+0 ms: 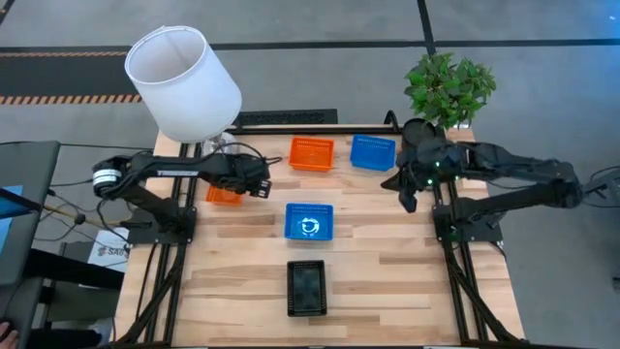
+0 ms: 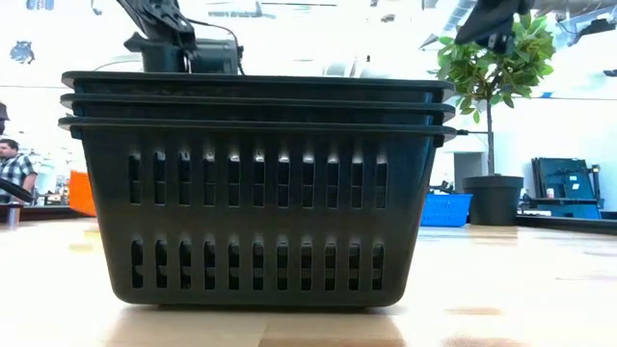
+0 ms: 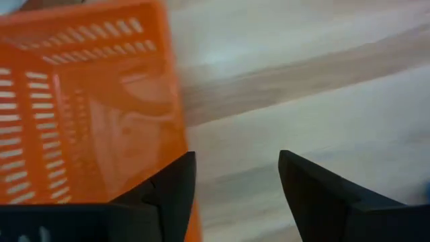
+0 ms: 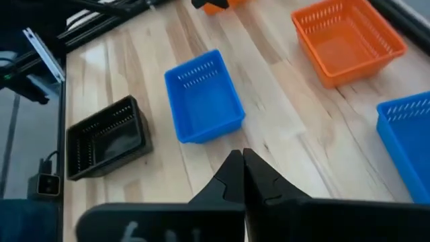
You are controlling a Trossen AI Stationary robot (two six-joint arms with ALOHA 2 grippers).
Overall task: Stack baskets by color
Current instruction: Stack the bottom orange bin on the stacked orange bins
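Note:
An orange basket (image 1: 225, 195) (image 3: 87, 107) lies near the table's left edge. My left gripper (image 1: 260, 186) (image 3: 235, 181) hangs open just right of it, pointing down, with only bare wood between its fingers. One finger (image 3: 181, 188) stands by the basket's edge; whether it touches, I cannot tell. A second orange basket (image 1: 312, 153) and a blue basket (image 1: 372, 152) rest at the far side. Another blue basket (image 1: 309, 222) (image 4: 205, 97) sits mid-table. Three black baskets (image 2: 255, 183) (image 1: 306, 288) are nested at the near edge. My right gripper (image 1: 407, 197) (image 4: 242, 175) is shut and raised at the right.
A white lampshade (image 1: 184, 82) stands at the far left corner, above the left arm. A potted plant (image 1: 448, 89) stands at the far right corner. Bare wood (image 1: 387, 262) lies between the baskets and along the near right. People and equipment show in the room behind.

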